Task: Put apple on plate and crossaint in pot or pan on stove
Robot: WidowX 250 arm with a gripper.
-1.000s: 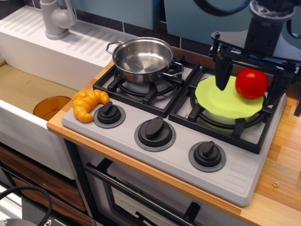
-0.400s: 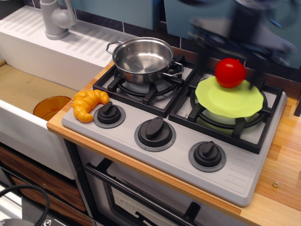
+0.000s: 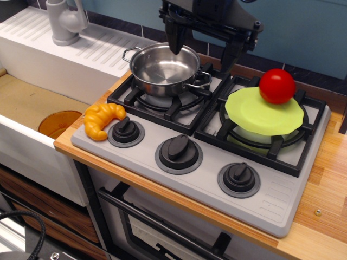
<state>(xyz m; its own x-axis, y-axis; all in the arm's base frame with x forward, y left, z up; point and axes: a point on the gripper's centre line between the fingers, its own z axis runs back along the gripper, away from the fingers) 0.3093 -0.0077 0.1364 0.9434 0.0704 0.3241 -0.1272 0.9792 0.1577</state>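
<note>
The red apple rests on the far right part of the lime-green plate, which lies on the right burner of the grey stove. The yellow-orange croissant lies at the stove's front left corner, beside the left knob. The steel pot stands empty on the left burner. My gripper hangs open and empty above the pot's far right side, one finger over the pot and the other to its right.
A white sink and drainboard with a grey faucet are at the back left. An orange-brown disc lies in the sink basin. Wooden counter runs along the stove's right side. Three dark knobs line the stove's front.
My gripper let go of the apple on the plate and moved left from above the plate to above the pot. The apple rolled a little on the plate.
</note>
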